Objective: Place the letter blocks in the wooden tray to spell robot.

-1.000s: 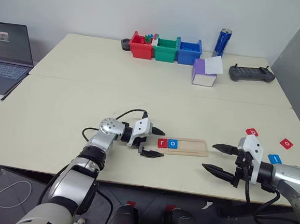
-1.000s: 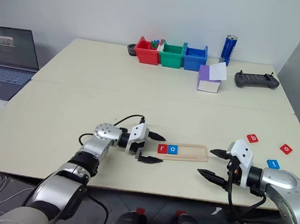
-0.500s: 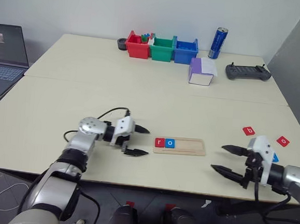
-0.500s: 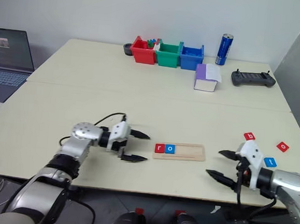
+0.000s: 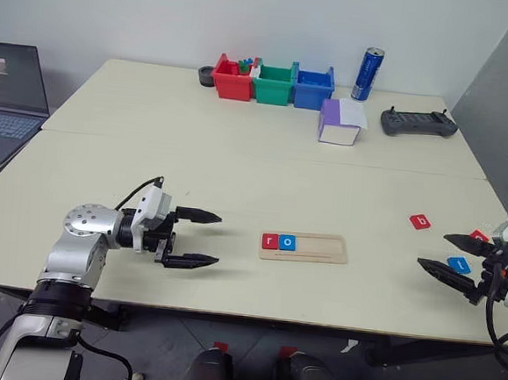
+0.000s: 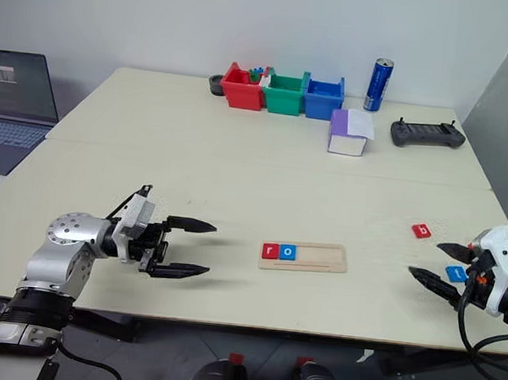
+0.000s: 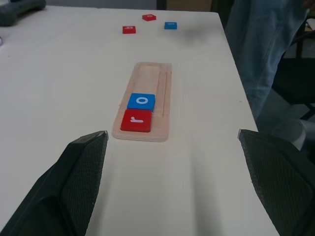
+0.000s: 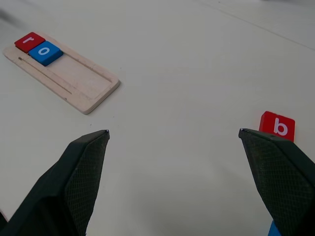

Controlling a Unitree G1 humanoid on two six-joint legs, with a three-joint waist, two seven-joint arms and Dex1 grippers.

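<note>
The r tile (image 5: 270,241) and o tile (image 5: 288,242) are sitting side by side at the left end of the wooden tray (image 5: 324,249); the b tile (image 5: 420,221) is lying well to its right.

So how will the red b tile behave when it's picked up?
The small flat red square tile lettered b looks rigid and probably light. Lying flat on the pale table, it offers only thin edges, so it may slide before lifting. It won't roll.
</note>
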